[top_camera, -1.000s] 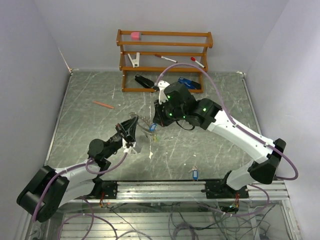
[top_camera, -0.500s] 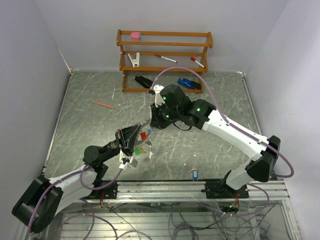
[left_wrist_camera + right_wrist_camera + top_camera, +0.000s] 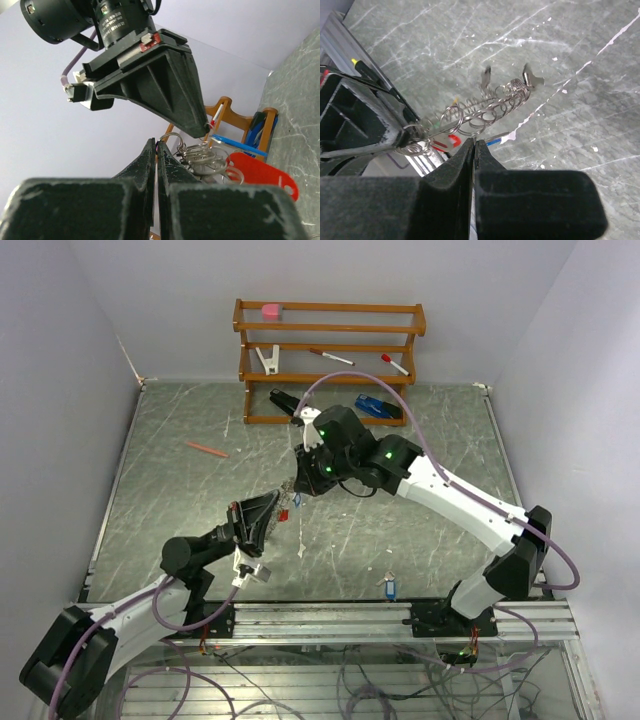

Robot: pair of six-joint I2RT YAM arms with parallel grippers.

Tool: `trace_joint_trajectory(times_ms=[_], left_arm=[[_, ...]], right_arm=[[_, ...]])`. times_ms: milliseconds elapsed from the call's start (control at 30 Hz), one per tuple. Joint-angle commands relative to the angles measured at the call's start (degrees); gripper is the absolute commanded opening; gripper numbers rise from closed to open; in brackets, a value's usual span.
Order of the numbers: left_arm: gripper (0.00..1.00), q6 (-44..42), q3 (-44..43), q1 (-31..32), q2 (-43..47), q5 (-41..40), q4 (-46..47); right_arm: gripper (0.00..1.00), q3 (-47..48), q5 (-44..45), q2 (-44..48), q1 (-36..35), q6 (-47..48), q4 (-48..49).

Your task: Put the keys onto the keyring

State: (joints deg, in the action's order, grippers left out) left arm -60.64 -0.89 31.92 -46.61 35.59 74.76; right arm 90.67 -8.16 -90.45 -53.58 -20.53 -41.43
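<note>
Left wrist view had the left fingers (image 3: 145, 167) pressed flat together with a thin wire loop of the keyring (image 3: 200, 155) coming out at their tips. They looked clamped on the ring itself, with its bunched rings and a red tag (image 3: 260, 172) hanging just beyond. From the right wrist view the right fingers (image 3: 462, 160) were likewise fully closed, their tips right at the coil of rings. Whether they pinched the wire, a key, or nothing could not be told. Between the two sets of fingers the keyring ran as a stretched line over the middle of the bench (image 3: 170, 490), its long axis slanting from the left fingertips toward the far edge and the right ones. A loose key (image 3: 390, 588) with a blue head lay well apart, by the near edge right of centre, close to the right arm's base. Judging by that, the right arm was the nearer one to fetch it, while the left could hold the ring out.
</note>
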Motion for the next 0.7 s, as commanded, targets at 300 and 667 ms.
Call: trace_joint_trajectory(times_ms=[300,667], left_arm=[[0.07,6.6,-0.1,-0.2,-0.8,-1.5,10.6],[0.07,4.9,-0.1,0.0,-2.3,-0.7,12.3]], right_arm=[[0.00,1.9,-0.8,4.1,0.3,-1.1,0.1],[0.00,2.8,-4.7,2.5,0.3,-1.2,1.1]])
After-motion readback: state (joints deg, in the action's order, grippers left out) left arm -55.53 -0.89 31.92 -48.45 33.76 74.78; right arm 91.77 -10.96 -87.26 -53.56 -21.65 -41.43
